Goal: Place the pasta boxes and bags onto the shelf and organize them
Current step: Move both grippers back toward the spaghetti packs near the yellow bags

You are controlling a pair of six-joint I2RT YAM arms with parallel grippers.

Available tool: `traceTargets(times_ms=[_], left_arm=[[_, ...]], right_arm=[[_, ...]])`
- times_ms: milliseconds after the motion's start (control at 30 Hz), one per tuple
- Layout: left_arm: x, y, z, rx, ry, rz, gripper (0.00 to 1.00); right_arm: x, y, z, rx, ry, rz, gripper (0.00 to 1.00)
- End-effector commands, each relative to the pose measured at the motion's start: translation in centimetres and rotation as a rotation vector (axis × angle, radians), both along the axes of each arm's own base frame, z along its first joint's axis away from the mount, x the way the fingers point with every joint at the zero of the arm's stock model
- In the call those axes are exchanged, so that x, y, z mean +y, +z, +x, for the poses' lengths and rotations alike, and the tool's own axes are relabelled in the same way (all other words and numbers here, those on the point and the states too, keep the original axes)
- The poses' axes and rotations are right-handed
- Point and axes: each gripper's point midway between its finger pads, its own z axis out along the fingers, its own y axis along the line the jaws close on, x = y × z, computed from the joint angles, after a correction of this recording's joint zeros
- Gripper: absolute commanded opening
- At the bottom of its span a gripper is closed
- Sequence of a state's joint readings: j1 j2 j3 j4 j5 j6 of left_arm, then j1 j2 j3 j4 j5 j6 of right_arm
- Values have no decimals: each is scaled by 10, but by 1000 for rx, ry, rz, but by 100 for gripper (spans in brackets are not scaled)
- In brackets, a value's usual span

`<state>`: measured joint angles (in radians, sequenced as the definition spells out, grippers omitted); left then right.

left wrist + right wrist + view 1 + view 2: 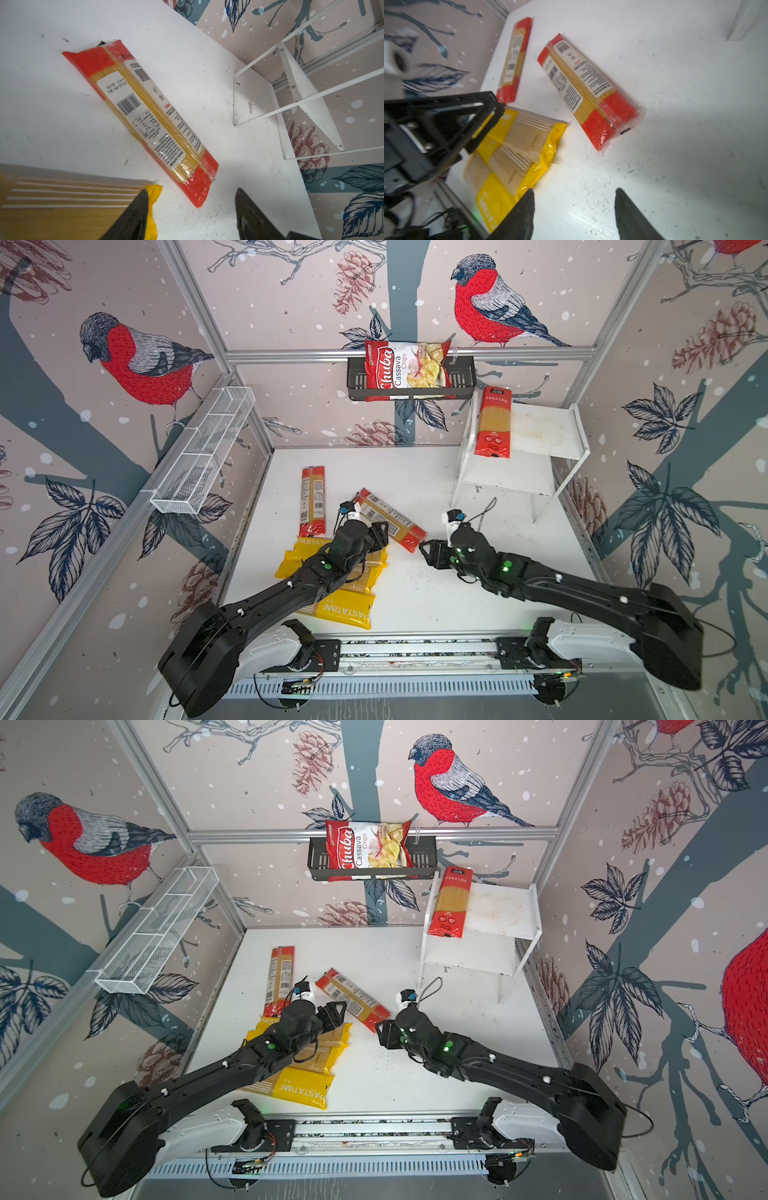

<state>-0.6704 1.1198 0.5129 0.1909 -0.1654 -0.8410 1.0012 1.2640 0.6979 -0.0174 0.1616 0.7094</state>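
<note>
**Top views.** In both top views the white shelf (557, 439) stands at the upper right of the surface (415, 472). The shelved red packet (493, 423) lies along the left side of its top board. The left red packet (312, 499) and the diagonal red packet (392, 520) lie on the surface left of centre. Below them the yellow packets (345, 610) are heaped, partly under the left arm (270, 597). The left fingers (380, 531) hang over the heap's upper right end. The right fingers (428, 553) are near the diagonal packet's lower end.

**Left wrist view.** The diagonal red packet (145, 116) crosses mid-frame, label side up, with the shelf (307, 108) at right. The left fingers (135, 216) stand apart and hold nothing; one overlaps a yellow packet's end.

**Right wrist view.** The right fingers (629, 216) are spread wide and empty, with bare surface between them. The yellow packets (512, 145) lie at centre left and both floor-level red packets above them.
</note>
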Motion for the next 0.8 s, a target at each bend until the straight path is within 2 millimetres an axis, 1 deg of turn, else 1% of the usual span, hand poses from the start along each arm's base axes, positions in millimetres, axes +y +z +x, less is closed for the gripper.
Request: traceTargets(times_ms=[0,167,267,367,467,533,633,700,767], left_arm=[[11,-4,0,6,40,20,65],[26,-9,-3,5,83,22,65],[32,-8,-2,2,93,17,66],[36,-8,-3,3,99,16,66],[40,-9,-3,3,106,8,66],[43,-10,-3,3,110,-1,66],[44,-11,-3,6,109,-11,66],[44,-11,-2,6,108,-14,66],[44,-10,-2,5,108,-15,66]], right_arm=[[7,-17,16,-92,52,-190,70],[14,-47,41,-135,88,-416,79],[21,-57,52,-157,116,-504,84],[27,-66,60,-178,147,-575,89],[30,-82,66,-175,180,-650,94],[33,-90,68,-166,205,-673,96],[38,-96,72,-153,229,-671,99],[41,-102,76,-124,246,-656,99],[41,-111,77,-82,259,-642,96]])
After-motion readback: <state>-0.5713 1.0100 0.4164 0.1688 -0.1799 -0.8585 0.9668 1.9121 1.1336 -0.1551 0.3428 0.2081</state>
